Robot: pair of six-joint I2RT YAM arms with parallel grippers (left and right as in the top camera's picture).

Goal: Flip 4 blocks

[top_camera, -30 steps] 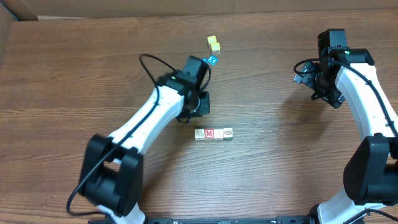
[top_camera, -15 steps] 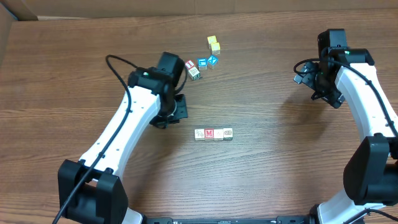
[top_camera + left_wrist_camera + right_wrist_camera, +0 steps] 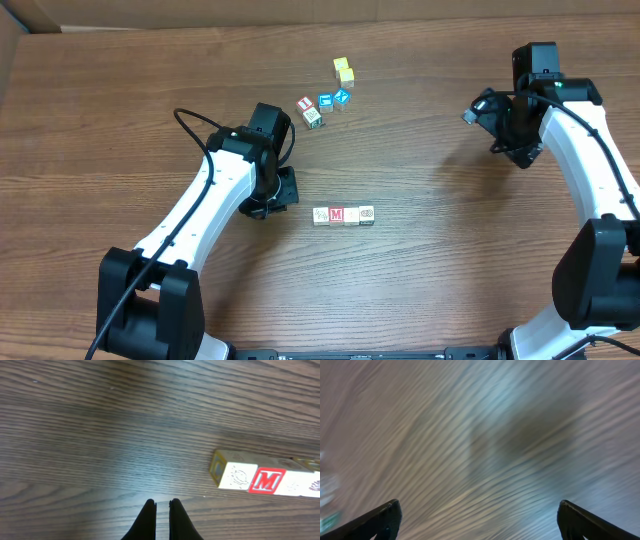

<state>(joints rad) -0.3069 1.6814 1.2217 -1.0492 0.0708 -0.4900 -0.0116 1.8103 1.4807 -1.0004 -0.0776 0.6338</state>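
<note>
While both arms hang over the wood-grain desk, neither grips anything. Left arm comes in from the 7 o'clock corner. Right arm runs up the 3 o'clock edge. Left pincer is pinched tight, fingertips almost touching, empty, near the row's 9 o'clock end but apart from it. Right pincer is spread wide and empty over bare desk, well apart from the row toward 2 o'clock; its wrist view is blurred. Row of four blocks lies just below desk centre, side by side and touching, with the red M block second from the 9 o'clock end. Four loose blocks sit at 12 o'clock of the row, with red, green and blue prints. Two yellow cubes touch each other just beyond, at 12 o'clock of that cluster.
</note>
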